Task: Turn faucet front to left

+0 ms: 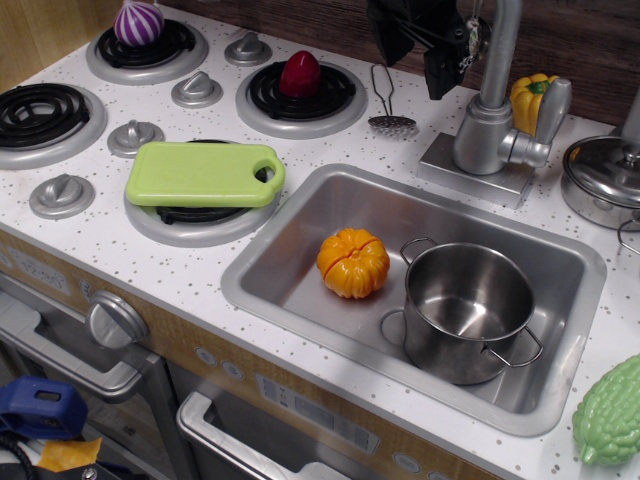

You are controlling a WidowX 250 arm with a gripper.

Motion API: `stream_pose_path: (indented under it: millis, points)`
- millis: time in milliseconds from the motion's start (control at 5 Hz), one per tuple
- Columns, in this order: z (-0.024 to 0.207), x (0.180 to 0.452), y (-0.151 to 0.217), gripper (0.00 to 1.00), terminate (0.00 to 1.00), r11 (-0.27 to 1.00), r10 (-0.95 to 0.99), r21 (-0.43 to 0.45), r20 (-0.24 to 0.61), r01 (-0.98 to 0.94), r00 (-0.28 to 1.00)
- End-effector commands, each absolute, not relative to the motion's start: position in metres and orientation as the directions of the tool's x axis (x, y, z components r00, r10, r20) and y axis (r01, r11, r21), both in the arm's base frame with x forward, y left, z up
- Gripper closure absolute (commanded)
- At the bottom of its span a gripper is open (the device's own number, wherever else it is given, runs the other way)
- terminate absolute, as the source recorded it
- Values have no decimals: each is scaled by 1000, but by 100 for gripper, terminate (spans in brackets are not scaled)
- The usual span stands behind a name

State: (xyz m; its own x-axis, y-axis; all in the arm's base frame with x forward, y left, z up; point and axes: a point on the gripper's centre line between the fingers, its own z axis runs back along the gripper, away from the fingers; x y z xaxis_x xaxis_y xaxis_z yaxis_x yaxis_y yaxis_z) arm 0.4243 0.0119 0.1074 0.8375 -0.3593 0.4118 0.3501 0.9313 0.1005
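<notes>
The silver faucet [487, 118] stands on its square base [476, 170] behind the sink, with its lever handle [548, 112] to the right. Its post rises out of the top of the view, and a shiny bit of my gripper shows just left of the post. My black gripper [413, 52] hangs at the top edge, left of the post. Its two fingers [441, 70] stand apart, and the right one is next to the post. I see nothing held between them.
The steel sink [300, 270] holds an orange pumpkin [353, 262] and a two-handled pot [468, 310]. A green cutting board [204, 174] lies on a burner. A wire masher [388, 100], a yellow pepper [528, 95], a lidded pot [604, 178] and a green gourd [610, 410] lie around.
</notes>
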Motion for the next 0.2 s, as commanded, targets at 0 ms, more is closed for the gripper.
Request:
stream_pose_path:
  millis: [0]
  points:
    - [127, 436, 27, 0, 100, 934, -355, 132, 464, 333, 812]
